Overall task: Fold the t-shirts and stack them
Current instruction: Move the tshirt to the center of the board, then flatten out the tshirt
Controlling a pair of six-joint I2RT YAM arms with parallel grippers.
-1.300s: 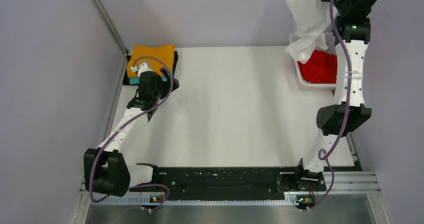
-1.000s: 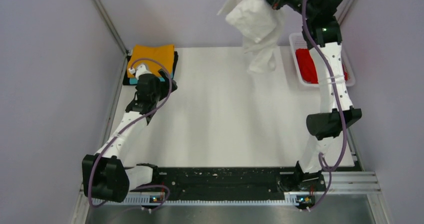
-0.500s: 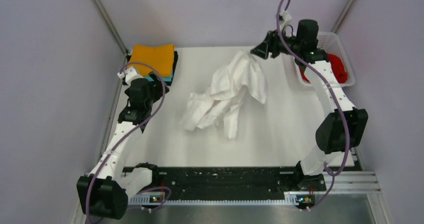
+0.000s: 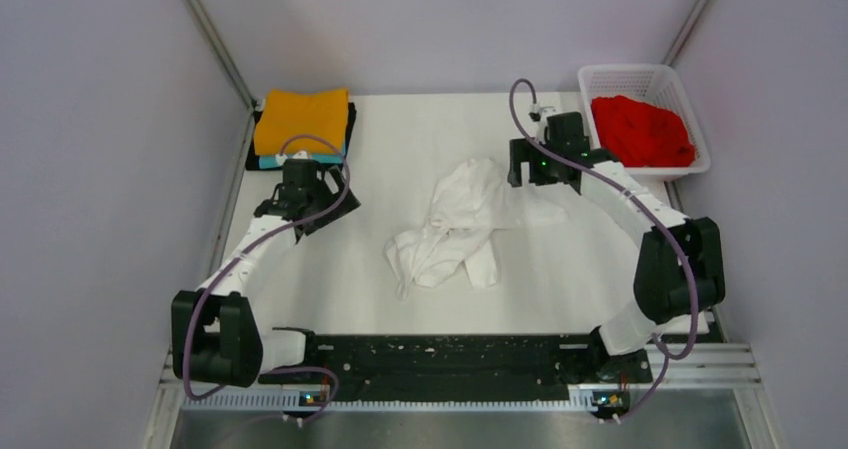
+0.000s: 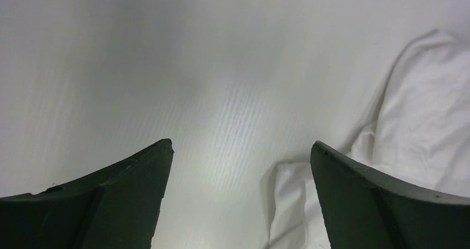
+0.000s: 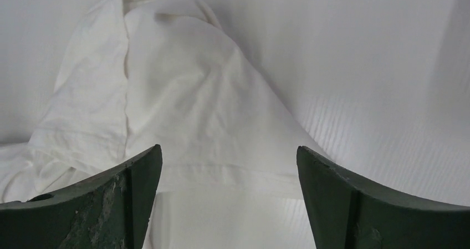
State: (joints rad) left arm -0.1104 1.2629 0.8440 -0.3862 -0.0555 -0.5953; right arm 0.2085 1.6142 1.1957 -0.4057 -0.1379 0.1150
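Observation:
A large white t-shirt [image 4: 460, 219] lies crumpled in the middle of the table. My right gripper [image 4: 524, 172] stands open just above its far right edge, with nothing between the jaws; the right wrist view shows that shirt [image 6: 183, 93] spread under my right gripper [image 6: 228, 155]. My left gripper [image 4: 318, 212] is open and empty over bare table to the left, and the left wrist view has the white shirt [image 5: 421, 110] to the right of my left gripper [image 5: 241, 149]. A folded orange t-shirt [image 4: 302, 119] tops a teal one [image 4: 297, 158] at the far left corner. A red t-shirt [image 4: 642, 131] sits bunched in the basket.
The white mesh basket [image 4: 625, 70] stands at the far right corner. The folded stack rests on a black pad [image 4: 350, 121]. Grey walls close in the left, far and right sides. The arms' black base rail [image 4: 440, 354] runs along the near edge.
My right gripper swung the white t-shirt from above the basket down over the table, opened and let it go. The left gripper moved a little away from the stack.

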